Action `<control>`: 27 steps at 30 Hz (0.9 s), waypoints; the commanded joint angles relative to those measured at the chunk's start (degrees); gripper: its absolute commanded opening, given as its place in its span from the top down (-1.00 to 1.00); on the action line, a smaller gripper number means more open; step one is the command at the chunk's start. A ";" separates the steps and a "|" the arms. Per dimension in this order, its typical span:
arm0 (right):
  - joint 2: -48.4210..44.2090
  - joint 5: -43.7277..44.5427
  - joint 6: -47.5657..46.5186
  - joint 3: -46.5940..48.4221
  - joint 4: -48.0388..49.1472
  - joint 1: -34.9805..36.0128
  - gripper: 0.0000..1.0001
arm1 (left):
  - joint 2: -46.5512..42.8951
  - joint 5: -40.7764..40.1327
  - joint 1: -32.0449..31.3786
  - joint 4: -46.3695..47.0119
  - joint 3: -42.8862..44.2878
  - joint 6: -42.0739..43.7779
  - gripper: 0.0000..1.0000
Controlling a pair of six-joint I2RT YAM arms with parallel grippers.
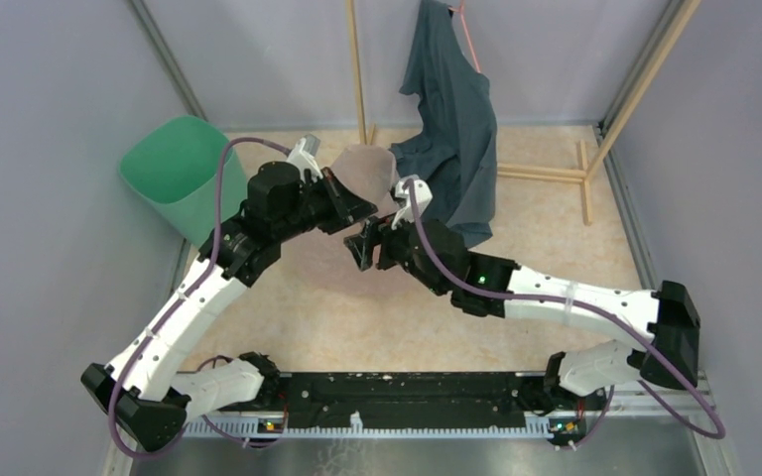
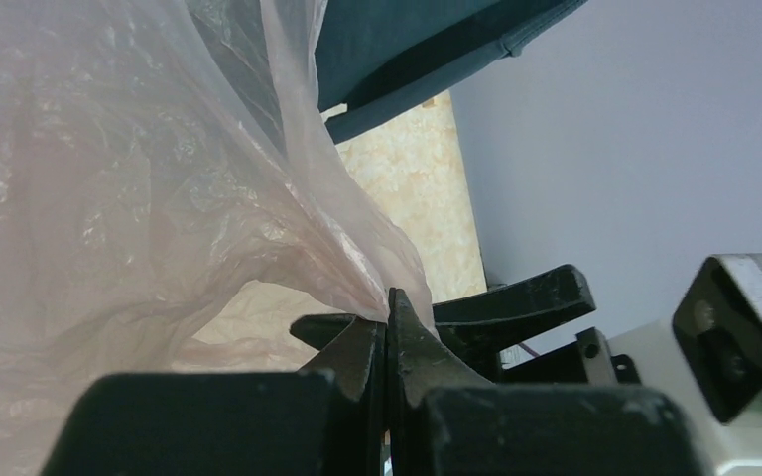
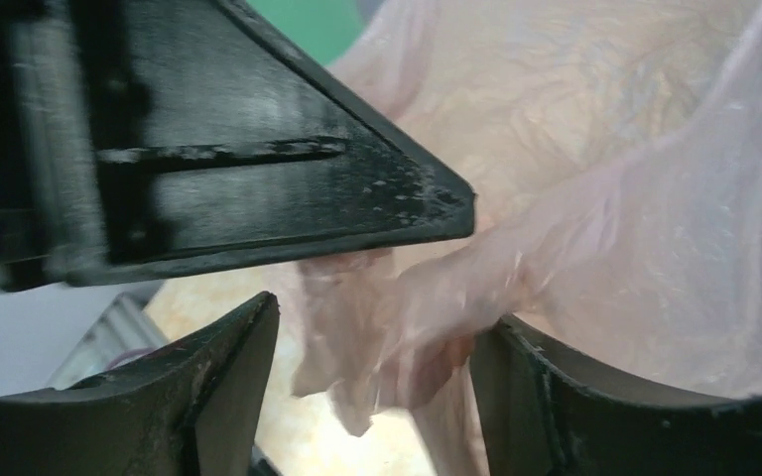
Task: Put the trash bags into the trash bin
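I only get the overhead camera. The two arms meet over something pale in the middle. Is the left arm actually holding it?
Observer: Yes. The left wrist camera shows the left pincer shut on a pinch of the pink trash bag, with the thin film bunched right at its tips.
Operator: And the other arm, is it gripping too?
Observer: No. In the right wrist camera the right pincer stands open. A loose fold of the bag hangs in the gap, and nothing is clamped on it.
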 commanded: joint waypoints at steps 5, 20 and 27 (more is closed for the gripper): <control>4.29 16.02 -2.58 3.11 7.51 3.00 0.30 | -1.01 -1.58 -0.12 -0.72 2.69 0.40 0.88; -16.67 8.77 -7.48 -13.67 2.91 -1.69 1.00 | 3.11 -45.86 1.80 -33.39 24.34 25.01 -0.97; -28.32 3.22 -10.40 -17.44 -2.04 -2.00 1.00 | 12.31 -49.22 13.87 -26.93 26.75 34.04 -0.97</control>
